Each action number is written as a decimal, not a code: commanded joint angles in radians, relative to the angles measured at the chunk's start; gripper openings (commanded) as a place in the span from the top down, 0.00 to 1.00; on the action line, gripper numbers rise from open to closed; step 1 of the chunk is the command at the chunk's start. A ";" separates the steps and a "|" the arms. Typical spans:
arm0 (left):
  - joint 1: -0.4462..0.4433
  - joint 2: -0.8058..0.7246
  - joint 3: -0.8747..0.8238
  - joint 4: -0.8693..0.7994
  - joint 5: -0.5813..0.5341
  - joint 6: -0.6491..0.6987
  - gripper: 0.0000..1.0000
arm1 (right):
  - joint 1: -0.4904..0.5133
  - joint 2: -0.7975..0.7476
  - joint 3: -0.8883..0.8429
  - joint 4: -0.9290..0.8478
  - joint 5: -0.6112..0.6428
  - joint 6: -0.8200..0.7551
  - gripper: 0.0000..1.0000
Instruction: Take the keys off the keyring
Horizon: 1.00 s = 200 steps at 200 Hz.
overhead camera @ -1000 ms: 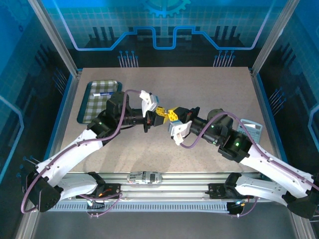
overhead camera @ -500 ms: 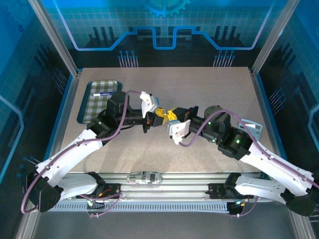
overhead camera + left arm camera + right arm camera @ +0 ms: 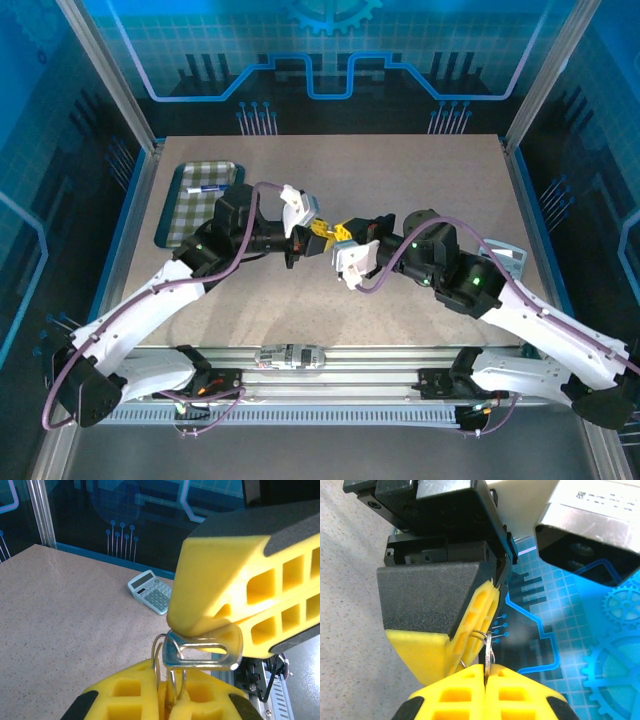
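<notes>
Above the table's middle, my left gripper (image 3: 319, 233) and right gripper (image 3: 344, 231) meet tip to tip. In the left wrist view my left gripper (image 3: 170, 700) is shut on the keyring (image 3: 154, 651), a thin silver wire ring standing up out of its yellow pads. A flat silver key (image 3: 197, 665) with a slotted head hangs on that ring, pinched by the right gripper's yellow fingers (image 3: 225, 580). In the right wrist view my right gripper (image 3: 486, 672) is shut on the key (image 3: 488, 651), seen edge-on, with the keyring (image 3: 479, 634) running into the left gripper's fingers (image 3: 470, 625).
A grey calculator (image 3: 505, 258) lies on the table at the right, under the right arm, also seen as the calculator (image 3: 151, 591). A green checked tray (image 3: 172, 215) holding a small white item (image 3: 207, 187) sits at the back left.
The right arm has turned its gripper a little, almost in place. The left arm has barely moved. Both grips are unchanged.
</notes>
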 commanded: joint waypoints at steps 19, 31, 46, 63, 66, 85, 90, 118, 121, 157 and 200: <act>0.063 -0.059 0.112 0.223 -0.088 0.001 1.00 | 0.003 -0.002 -0.042 -0.465 -0.185 0.038 1.00; 0.063 -0.057 0.112 0.226 -0.085 0.000 1.00 | 0.016 0.009 -0.037 -0.485 -0.164 0.022 1.00; 0.063 -0.056 0.113 0.231 -0.084 -0.004 1.00 | 0.032 0.020 -0.041 -0.477 -0.145 0.003 1.00; 0.063 -0.057 0.115 0.226 -0.083 -0.006 1.00 | 0.050 0.045 -0.039 -0.466 -0.121 -0.009 1.00; 0.063 -0.058 0.115 0.226 -0.083 -0.007 1.00 | 0.050 0.047 -0.038 -0.459 -0.121 -0.007 1.00; 0.063 -0.060 0.114 0.224 -0.075 -0.014 1.00 | 0.055 0.068 -0.031 -0.409 -0.129 0.008 1.00; 0.063 -0.059 0.112 0.228 -0.073 -0.017 1.00 | 0.060 0.084 -0.027 -0.400 -0.114 0.008 1.00; 0.062 -0.064 0.097 0.250 -0.057 -0.034 1.00 | 0.081 0.145 -0.027 -0.336 -0.063 0.011 1.00; 0.061 -0.064 0.096 0.252 -0.057 -0.034 1.00 | 0.081 0.149 -0.027 -0.329 -0.060 0.014 1.00; 0.061 -0.076 0.069 0.284 -0.015 -0.063 1.00 | 0.104 0.203 -0.053 -0.206 -0.046 0.044 1.00; 0.037 -0.085 0.055 0.297 0.036 -0.070 1.00 | 0.126 0.311 -0.032 -0.130 0.022 0.097 1.00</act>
